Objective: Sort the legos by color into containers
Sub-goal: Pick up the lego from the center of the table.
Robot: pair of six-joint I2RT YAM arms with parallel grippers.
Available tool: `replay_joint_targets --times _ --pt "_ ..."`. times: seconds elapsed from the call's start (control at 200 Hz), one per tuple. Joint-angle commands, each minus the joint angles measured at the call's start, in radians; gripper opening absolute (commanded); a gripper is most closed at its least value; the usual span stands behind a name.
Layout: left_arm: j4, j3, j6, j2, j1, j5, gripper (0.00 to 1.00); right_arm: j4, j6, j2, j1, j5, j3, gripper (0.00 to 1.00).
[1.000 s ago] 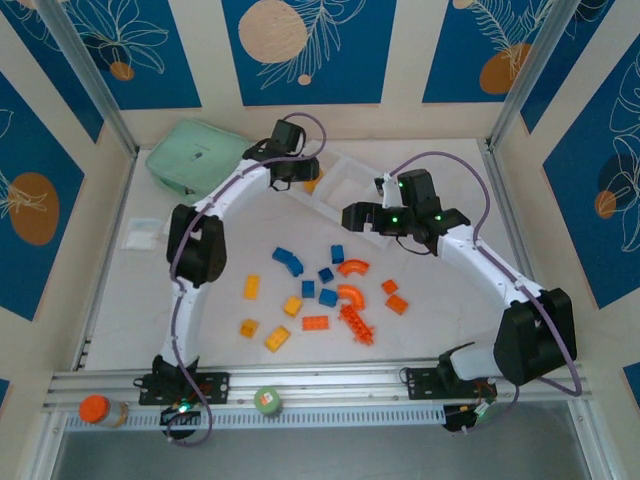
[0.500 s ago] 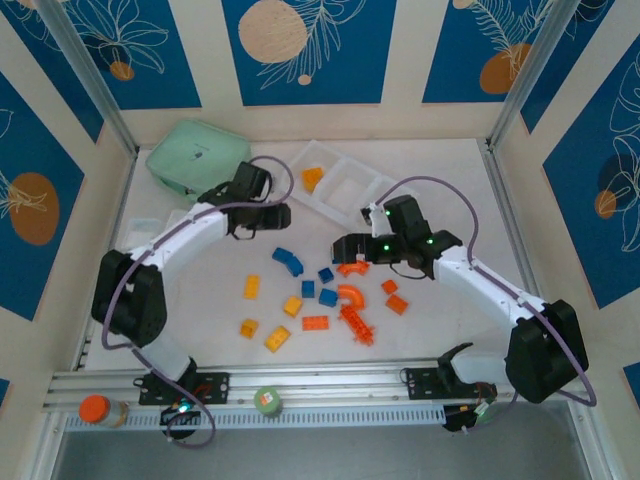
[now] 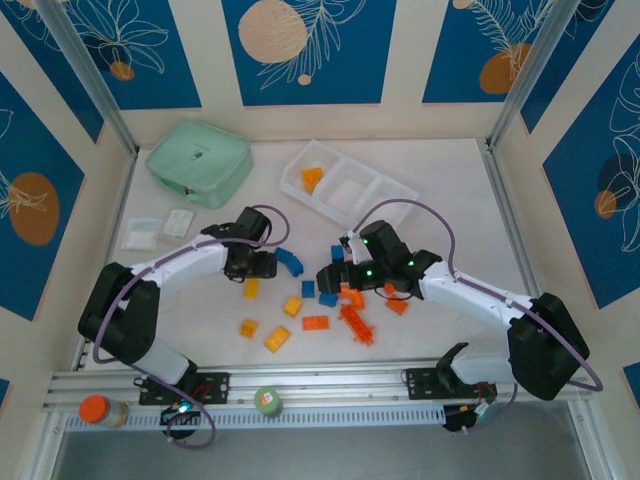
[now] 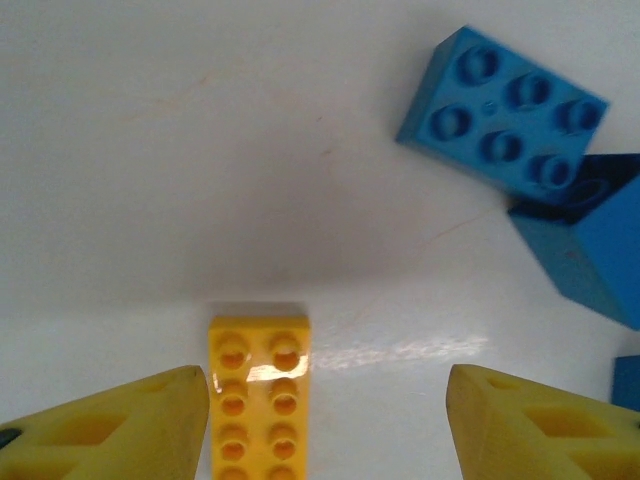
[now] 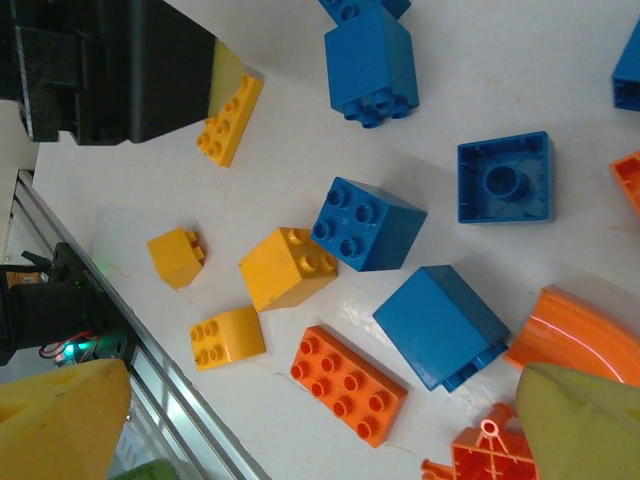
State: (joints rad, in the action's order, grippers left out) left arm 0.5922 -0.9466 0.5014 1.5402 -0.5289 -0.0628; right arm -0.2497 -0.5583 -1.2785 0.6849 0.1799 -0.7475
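Observation:
The legos lie scattered mid-table. My left gripper is open, low over a yellow plate. The plate lies between the fingers, close beside the left finger. Two blue bricks lie ahead to the right. My right gripper hangs open and empty above an orange-red brick, blue bricks and yellow bricks. An orange-red arch sits by its right finger. The white tray of containers stands at the back, a yellow brick in its left compartment.
A mint-green zip case lies at the back left, with clear packets in front of it. An orange-capped bottle and a green roll rest on the front rail. More yellow bricks lie near the front.
Both arms swung from the tray back toward the near side. The left gripper came down over the yellow plate and its jaws widened. The right gripper moved over the brick pile, still open.

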Motion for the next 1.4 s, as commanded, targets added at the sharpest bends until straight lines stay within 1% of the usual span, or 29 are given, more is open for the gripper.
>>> replay_joint_targets --times 0.0,0.13,0.22,0.355,0.43,0.545,0.775,0.83,1.03,1.23,1.395 --pt "0.014 0.023 0.026 0.027 -0.012 -0.041 0.64 0.033 -0.028 -0.018 0.018 -0.018 0.011 0.99" --pt "0.033 0.026 0.039 0.044 -0.038 -0.094 0.63 0.03 -0.023 -0.029 0.019 -0.023 -0.001 0.99" --pt "0.032 0.042 0.05 0.058 -0.043 -0.087 0.63 0.023 -0.02 -0.035 0.021 -0.027 -0.009 0.99" --pt "0.046 0.066 0.07 0.072 -0.055 -0.12 0.63 0.021 -0.023 -0.036 0.021 -0.035 -0.01 0.99" --pt "0.035 0.084 0.074 0.071 -0.059 -0.109 0.62 0.023 -0.025 -0.036 0.02 -0.036 -0.009 0.99" --pt "0.007 0.104 0.081 0.07 -0.065 -0.086 0.59 0.027 -0.026 -0.038 0.021 -0.039 -0.007 0.99" --pt "0.014 0.101 0.081 0.09 -0.071 -0.105 0.47 0.03 -0.031 -0.045 0.021 -0.038 -0.006 0.99" --pt "0.018 0.1 0.082 0.084 -0.073 -0.114 0.44 0.03 -0.029 -0.044 0.02 -0.039 -0.007 0.99" --pt "0.026 0.091 0.078 0.059 -0.074 -0.126 0.35 0.027 -0.029 -0.044 0.019 -0.038 -0.015 0.99" --pt "0.042 0.072 0.074 0.006 -0.074 -0.141 0.34 0.01 -0.02 -0.022 0.0 -0.031 -0.025 0.99" --pt "0.059 -0.001 0.046 -0.028 -0.074 -0.175 0.34 -0.01 -0.001 -0.002 -0.06 -0.012 -0.055 0.99"
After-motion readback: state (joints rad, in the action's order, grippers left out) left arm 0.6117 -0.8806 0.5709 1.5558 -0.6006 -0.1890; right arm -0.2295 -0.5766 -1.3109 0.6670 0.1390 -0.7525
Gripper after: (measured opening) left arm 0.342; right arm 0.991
